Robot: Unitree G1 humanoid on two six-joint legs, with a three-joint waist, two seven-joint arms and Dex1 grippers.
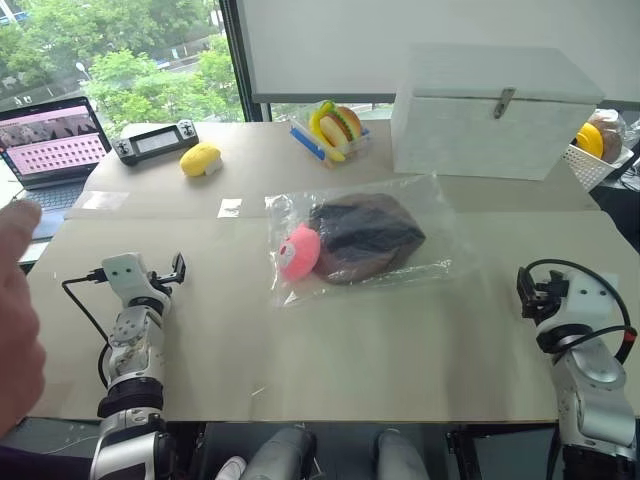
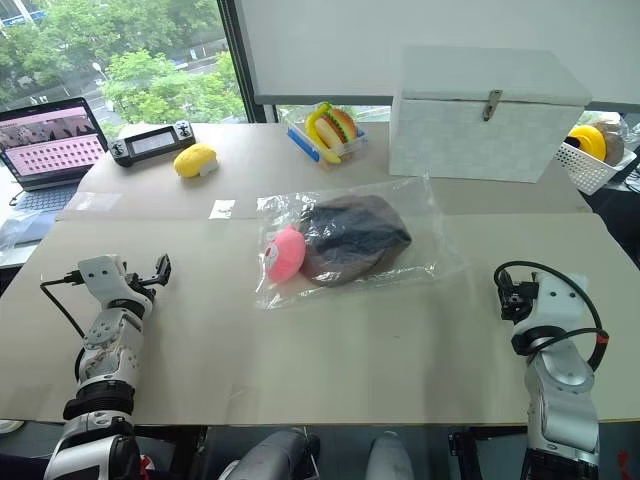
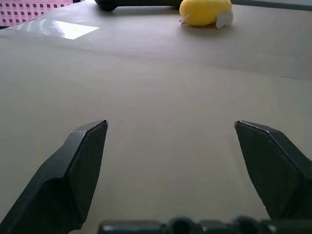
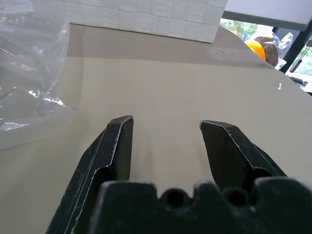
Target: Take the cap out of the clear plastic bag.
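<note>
Both grippers' fingers (image 3: pixel 87 161) released; cap (image 1: pixel 365 237) and pink toy (image 1: pixel 298 251) inside clear plastic bag (image 1: pixel 430 215)

A beige worktop (image 1: pixel 330 350) filled the foreground. Behind it stood a large window (image 1: pixel 120 50) with green trees outside, beside a white wall panel (image 1: pixel 430 30). Daylight lit the room.

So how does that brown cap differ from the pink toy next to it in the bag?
The cap is brown with dark lining, soft and slumped flat; the pink toy is bright, smooth and egg-shaped. The cap is clearly larger than the pink toy. Both lie touching inside the clear plastic bag on the table.
</note>
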